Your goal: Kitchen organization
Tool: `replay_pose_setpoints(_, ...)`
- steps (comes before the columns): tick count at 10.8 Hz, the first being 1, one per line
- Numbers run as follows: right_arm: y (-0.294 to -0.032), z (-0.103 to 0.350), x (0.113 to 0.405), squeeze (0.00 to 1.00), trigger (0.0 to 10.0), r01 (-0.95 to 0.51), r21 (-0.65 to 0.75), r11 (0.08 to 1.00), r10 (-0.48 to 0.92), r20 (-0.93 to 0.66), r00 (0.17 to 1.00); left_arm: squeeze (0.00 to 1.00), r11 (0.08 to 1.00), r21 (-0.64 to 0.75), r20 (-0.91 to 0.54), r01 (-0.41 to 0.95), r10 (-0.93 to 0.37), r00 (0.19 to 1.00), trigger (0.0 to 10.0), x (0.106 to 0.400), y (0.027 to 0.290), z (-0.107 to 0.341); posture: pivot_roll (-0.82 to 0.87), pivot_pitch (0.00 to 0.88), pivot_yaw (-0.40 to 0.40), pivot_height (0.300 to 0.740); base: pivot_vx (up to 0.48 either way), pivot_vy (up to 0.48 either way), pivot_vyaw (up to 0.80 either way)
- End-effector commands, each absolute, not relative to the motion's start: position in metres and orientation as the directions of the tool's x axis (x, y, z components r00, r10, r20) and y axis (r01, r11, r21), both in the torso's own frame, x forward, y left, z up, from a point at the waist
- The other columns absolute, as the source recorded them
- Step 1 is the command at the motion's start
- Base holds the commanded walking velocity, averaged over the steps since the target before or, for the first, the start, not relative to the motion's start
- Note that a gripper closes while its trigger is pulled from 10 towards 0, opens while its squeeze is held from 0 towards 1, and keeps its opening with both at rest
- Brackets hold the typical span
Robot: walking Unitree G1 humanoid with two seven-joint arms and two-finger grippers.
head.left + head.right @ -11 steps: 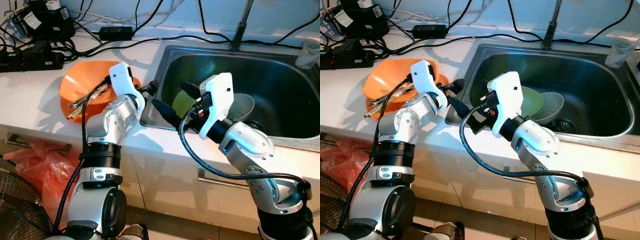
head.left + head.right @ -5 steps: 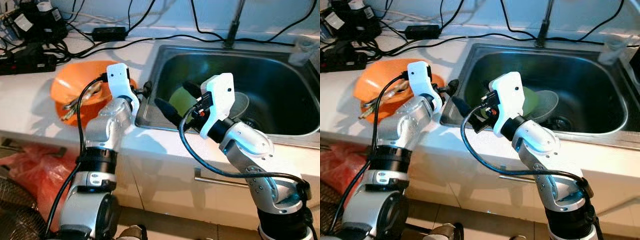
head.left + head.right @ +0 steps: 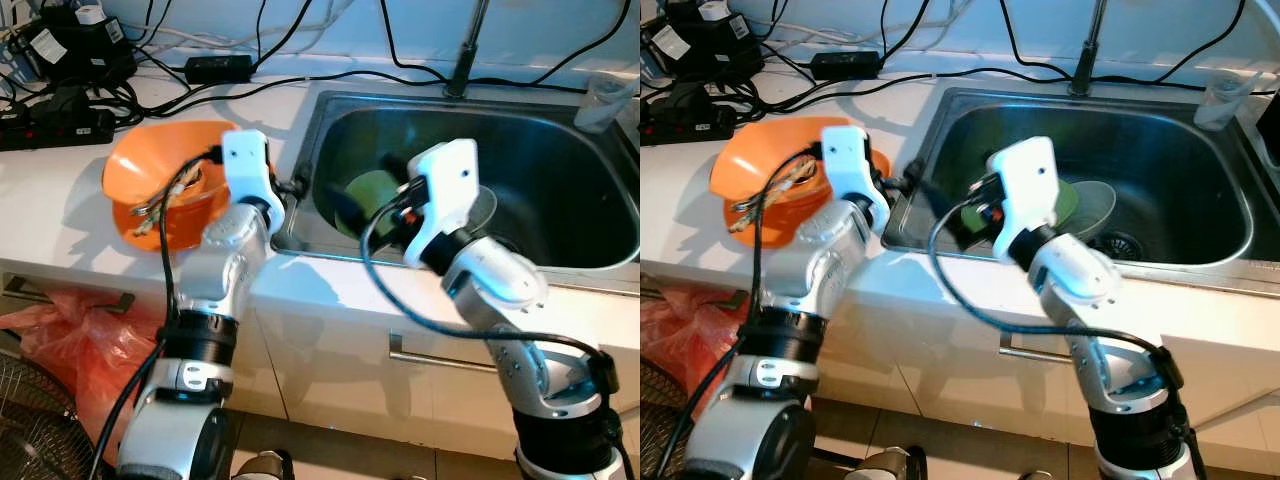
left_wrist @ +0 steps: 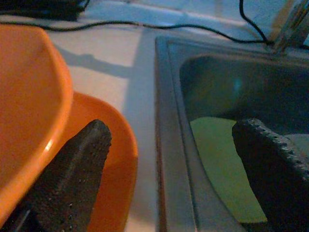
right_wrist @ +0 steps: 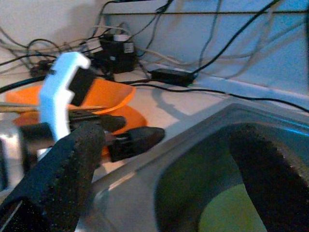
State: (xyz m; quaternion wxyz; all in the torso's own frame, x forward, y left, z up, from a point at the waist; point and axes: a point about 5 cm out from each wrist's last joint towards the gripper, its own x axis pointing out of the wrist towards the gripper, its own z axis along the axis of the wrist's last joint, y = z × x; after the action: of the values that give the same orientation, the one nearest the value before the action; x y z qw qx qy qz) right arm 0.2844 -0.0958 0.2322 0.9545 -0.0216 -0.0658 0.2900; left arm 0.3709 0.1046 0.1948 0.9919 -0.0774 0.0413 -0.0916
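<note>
With our right hand [image 3: 365, 205] spread empty over the sink [image 3: 560, 262], we should lower it straight onto the green plate [image 3: 368, 190] there, while our released left hand [image 3: 293, 186] waits beside the orange bowl [image 3: 130, 170] on the tabletop [image 3: 60, 200]

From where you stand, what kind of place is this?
Most likely a home kitchen: a steel sink with a tap, dishes such as a green plate, and a white counter.
</note>
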Motion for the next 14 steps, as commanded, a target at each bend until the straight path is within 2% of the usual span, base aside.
replay_pose_setpoints(1, -0.1, 0.236, 0.288, 0.0, 10.0, -0.527, -0.088, 0.845, 0.534, 0.132, 0.835, 0.0, 0.97, -0.139, -0.019, 0.199, -0.204, 0.979, 10.0, 0.369, 0.105, 0.205, -0.04, 0.047, 0.06, 0.74, 0.0, 0.0, 0.0)
replay_pose_setpoints(4, -0.101, 0.237, 0.291, 0.0, 10.0, -0.522, -0.096, 0.847, 0.531, 0.14, 0.836, 0.0, 0.969, -0.111, 0.008, 0.219, -0.219, 0.976, 10.0, 0.365, 0.102, 0.205, -0.04, 0.04, 0.053, 0.74, 0.0, 0.0, 0.0)
replay_pose_setpoints(7, -0.104, 0.24, 0.292, 0.0, 10.0, -0.506, -0.096, 0.857, 0.515, 0.157, 0.843, 0.0, 0.952, -0.043, 0.094, 0.302, -0.297, 0.95, 10.0, 0.357, 0.09, 0.214, -0.04, 0.036, 0.048, 0.74, 0.0, 0.0, 0.0)
replay_pose_setpoints(14, -0.111, 0.242, 0.299, 0.0, 10.0, -0.381, -0.033, 0.924, 0.38, 0.192, 0.905, 0.0, 0.962, -0.027, 0.154, 0.27, -0.263, 0.952, 10.0, 0.351, 0.08, 0.206, -0.05, 0.033, 0.042, 0.74, 0.0, 0.0, 0.0)
